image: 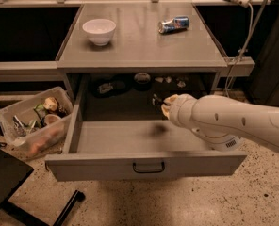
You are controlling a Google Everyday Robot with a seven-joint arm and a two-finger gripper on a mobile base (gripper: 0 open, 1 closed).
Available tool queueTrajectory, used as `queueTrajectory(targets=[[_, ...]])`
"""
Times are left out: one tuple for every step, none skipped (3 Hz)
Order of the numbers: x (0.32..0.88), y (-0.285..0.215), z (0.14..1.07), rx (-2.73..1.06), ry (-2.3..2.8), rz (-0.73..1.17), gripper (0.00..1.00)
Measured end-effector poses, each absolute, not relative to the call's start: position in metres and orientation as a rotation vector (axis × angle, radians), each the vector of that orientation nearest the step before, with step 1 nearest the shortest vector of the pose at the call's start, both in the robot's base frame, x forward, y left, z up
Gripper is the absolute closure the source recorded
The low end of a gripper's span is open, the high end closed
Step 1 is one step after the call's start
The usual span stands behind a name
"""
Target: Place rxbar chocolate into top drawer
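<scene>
The top drawer is pulled wide open under the grey table, its front panel and dark loop handle towards me. The front of its floor is bare apart from a soft shadow. My gripper sticks out of the white arm and hangs over the right middle of the drawer, a little above the floor. A small dark shape sits at its tip. I cannot tell whether that shape is the rxbar chocolate; no bar shows anywhere else.
A white bowl and a blue-and-silver can on its side are on the table top. Dark odds and ends lie in the back of the drawer. A clear plastic bin of clutter and a black chair base are on the floor at left.
</scene>
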State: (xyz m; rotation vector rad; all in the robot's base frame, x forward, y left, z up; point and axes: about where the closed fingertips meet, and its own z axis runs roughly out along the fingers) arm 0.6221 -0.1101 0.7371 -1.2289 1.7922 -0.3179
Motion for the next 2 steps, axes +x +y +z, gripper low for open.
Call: queueTrajectory(targets=[[0.629,-0.11,0.698,-1.266,1.829,-0.271,1.0],[0.634,-0.111,0.659,-1.285,1.866,-0.229,1.0]])
